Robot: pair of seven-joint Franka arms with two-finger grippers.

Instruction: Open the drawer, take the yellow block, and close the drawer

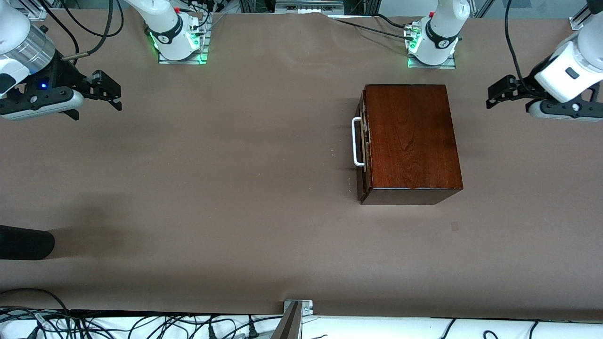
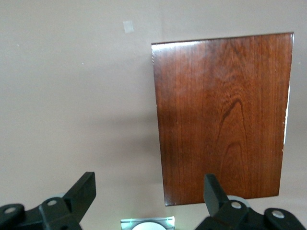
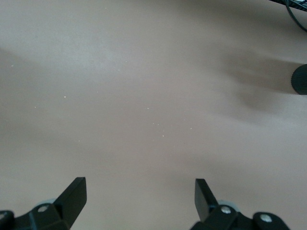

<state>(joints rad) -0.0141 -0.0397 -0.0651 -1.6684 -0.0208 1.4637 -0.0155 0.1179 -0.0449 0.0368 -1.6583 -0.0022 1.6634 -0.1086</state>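
Drawer [image 1: 362, 146] is sitting fully shut in the dark reddish-brown wooden box [image 1: 410, 141], w/ its white bar handle [image 1: 356, 141] facing toward the right arm's end of the surface [image 1: 212, 188].

Going across the front view from its left edge:
- Right pincer [image 1: 106, 92] is hanging over bare surface at the right arm's end, well apart from the box, fingers spread & gripping nothing. Right wrist view is showing only empty surface between the fingertips [image 3: 76, 191]. This arm is waiting.
- Dark rounded object [image 1: 26, 242] is poking in at the frame edge, nearer the front camera; can't tell what it is.
- Box is sitting toward the left arm's end, near the left arm's base [image 1: 431, 44].
- Left pincer [image 1: 499, 94] is hovering just beside the box, at the end away from the handle, fingers spread, empty. Left wrist view is looking down on the box top.

Yellow block isn't visible anywhere; judging it's inside the shut drawer.

Step in hand, as I read it: the 1st one, opening, not yet begun, nothing touched. Next move prob. calls for a pincer getting down to the handle, closing around the bar & pulling straight toward the right arm's end. Risk: the box may be sliding along rather than the drawer opening.
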